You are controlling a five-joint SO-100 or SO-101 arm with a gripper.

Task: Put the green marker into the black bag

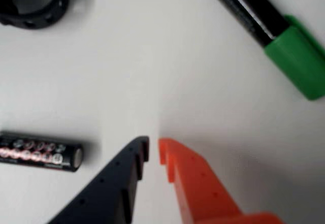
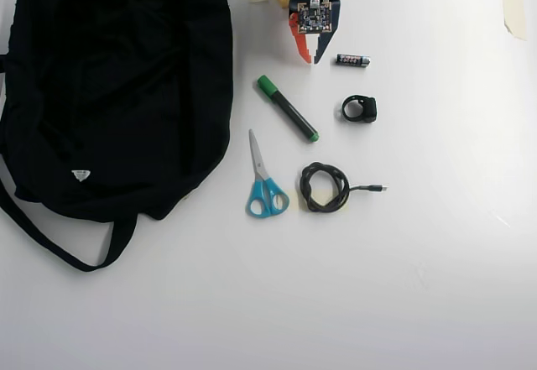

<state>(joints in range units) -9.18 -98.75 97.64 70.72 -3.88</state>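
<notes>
The green marker (image 2: 287,107) lies flat on the white table, its green cap (image 2: 268,86) pointing toward the black bag (image 2: 117,85), which sprawls over the left of the overhead view. My gripper (image 2: 310,55) hovers just above the table near the marker's cap end, apart from it. In the wrist view the marker (image 1: 264,16) crosses the top right corner, green cap lowest. The black and orange fingertips of the gripper (image 1: 153,150) stand almost together over bare table, shut with nothing between them.
A small black battery (image 2: 353,59) lies right of the gripper, seen also in the wrist view (image 1: 38,151). A black ring-shaped clip (image 2: 360,108), blue-handled scissors (image 2: 264,181) and a coiled black cable (image 2: 323,187) lie near the marker. Tape (image 2: 513,13) sits top right.
</notes>
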